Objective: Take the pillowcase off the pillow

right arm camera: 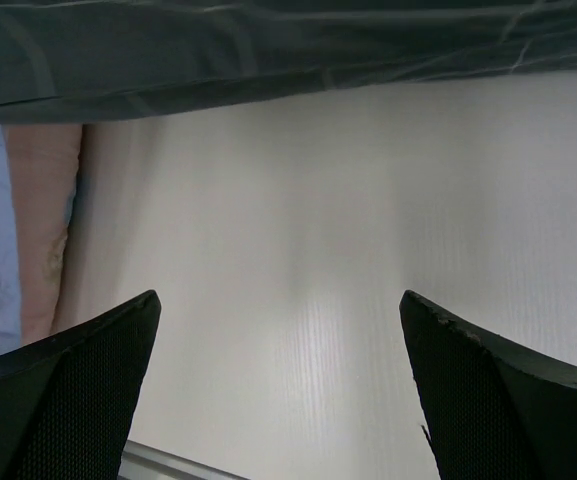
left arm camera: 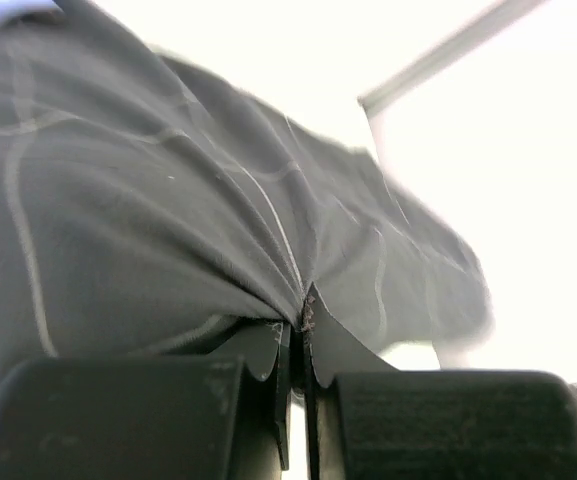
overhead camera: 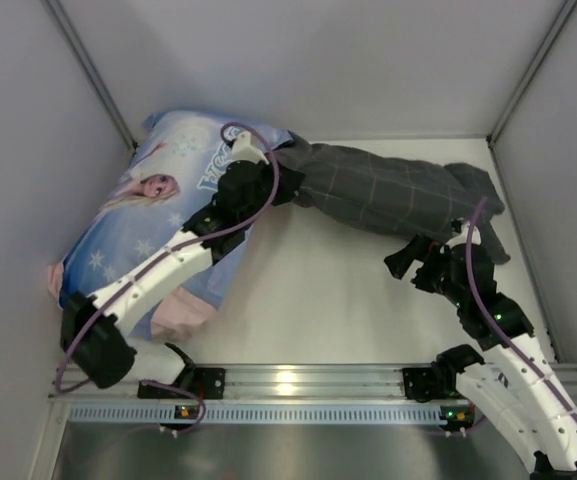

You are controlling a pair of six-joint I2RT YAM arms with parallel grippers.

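The dark grey checked pillowcase (overhead camera: 388, 195) hangs in the air from my left gripper, swung out over the far side of the table, from beside the blue pillow to the right wall. My left gripper (overhead camera: 286, 188) is shut on its left end. In the left wrist view (left arm camera: 303, 320) the jaws are pinched together on a fold of the grey fabric (left arm camera: 168, 220). My right gripper (overhead camera: 408, 258) is open and empty, just in front of the pillowcase's right part. In the right wrist view (right arm camera: 280, 300) it hovers over bare table, with the pillowcase (right arm camera: 268, 50) along the top. The white quilted pillow is not visible.
A large blue ELSA-print pillow (overhead camera: 148, 220) lies at the left under my left arm, and its pink and blue edge shows in the right wrist view (right arm camera: 28, 220). White walls enclose the table on three sides. A metal rail (overhead camera: 298, 380) runs along the near edge.
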